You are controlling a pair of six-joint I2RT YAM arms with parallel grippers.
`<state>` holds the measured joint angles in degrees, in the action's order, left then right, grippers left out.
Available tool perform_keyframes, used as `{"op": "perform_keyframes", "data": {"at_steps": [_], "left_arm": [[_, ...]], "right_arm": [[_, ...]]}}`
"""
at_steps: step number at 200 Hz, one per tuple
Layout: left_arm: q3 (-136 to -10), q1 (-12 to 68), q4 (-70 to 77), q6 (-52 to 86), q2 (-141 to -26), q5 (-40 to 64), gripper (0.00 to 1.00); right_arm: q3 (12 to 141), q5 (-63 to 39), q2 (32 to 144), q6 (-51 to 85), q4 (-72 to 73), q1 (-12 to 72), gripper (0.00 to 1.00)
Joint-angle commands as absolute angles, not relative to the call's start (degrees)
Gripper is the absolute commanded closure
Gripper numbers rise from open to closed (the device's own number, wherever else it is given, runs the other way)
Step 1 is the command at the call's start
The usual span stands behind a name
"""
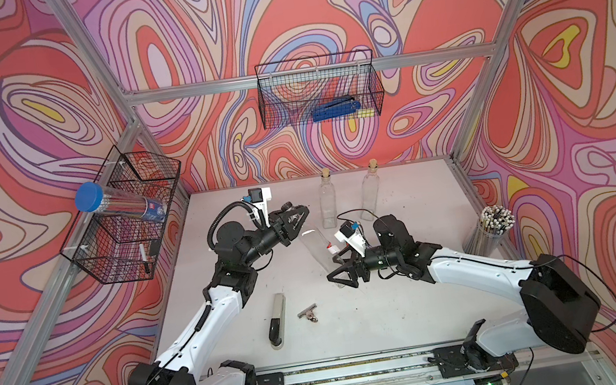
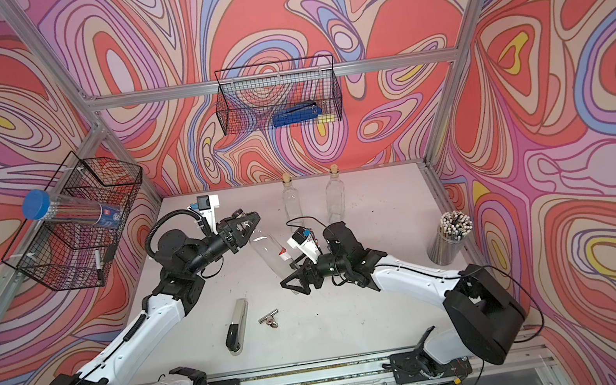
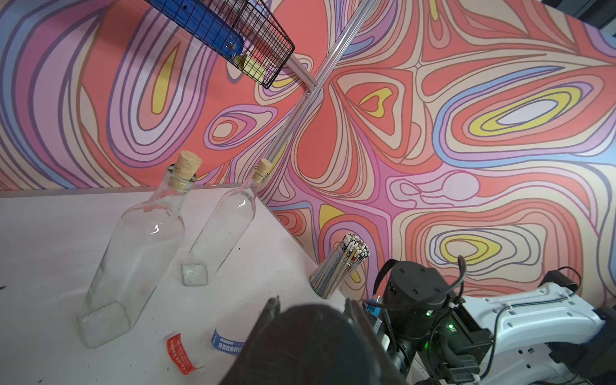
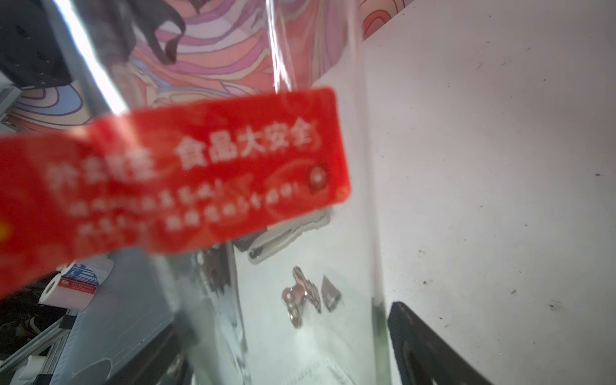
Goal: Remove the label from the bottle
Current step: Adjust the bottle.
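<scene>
The left arm (image 1: 209,314) rises from the front-left base, bends at the elbow and points its wrist rightward. The left fingers (image 1: 294,220) are partly open. The wrist view shows a dark, blurred shape between them that I cannot identify. Just beside them begins the clear bottle (image 1: 316,247), slanting frontward over the counter (image 1: 417,309). Its red label (image 4: 200,173) sits on the bottle's side, between the two sets of fingers. The right fingers (image 4: 420,336) stand wide, straddling the bottle's lower end; whether they press it, I cannot tell. The right arm (image 1: 472,264) stretches low, leftward.
</scene>
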<state>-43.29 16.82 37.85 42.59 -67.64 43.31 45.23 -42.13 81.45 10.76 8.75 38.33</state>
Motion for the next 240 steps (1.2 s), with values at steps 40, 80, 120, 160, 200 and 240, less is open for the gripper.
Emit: {"op": "perform_keyframes", "data": {"at_steps": [40,80,120,160,200,240], "left_arm": [[-44.34,16.08,48.78,48.89,-69.08,46.05,1.0],[-45.49,15.99,42.51,46.35,-68.5,44.89,0.95],[-48.86,16.0,24.35,39.03,-66.78,40.68,0.67],[-51.24,16.08,13.95,35.87,-66.45,36.35,0.53],[-51.98,16.82,14.15,37.04,-67.69,35.01,0.43],[-52.3,17.99,12.59,35.95,-68.91,32.09,0.4]], "right_arm": [[46.09,-45.31,82.65,12.55,12.27,38.32,0.62],[46.51,-41.57,81.62,12.31,11.29,38.31,1.0],[47.63,-34.81,80.03,9.59,7.65,38.32,1.0],[48.37,-28.53,78.68,7.04,5.53,38.47,1.0],[49.39,-24.73,79.36,5.23,3.96,40.66,1.0],[48.69,-24.43,78.86,5.89,5.1,41.09,1.0]]}}
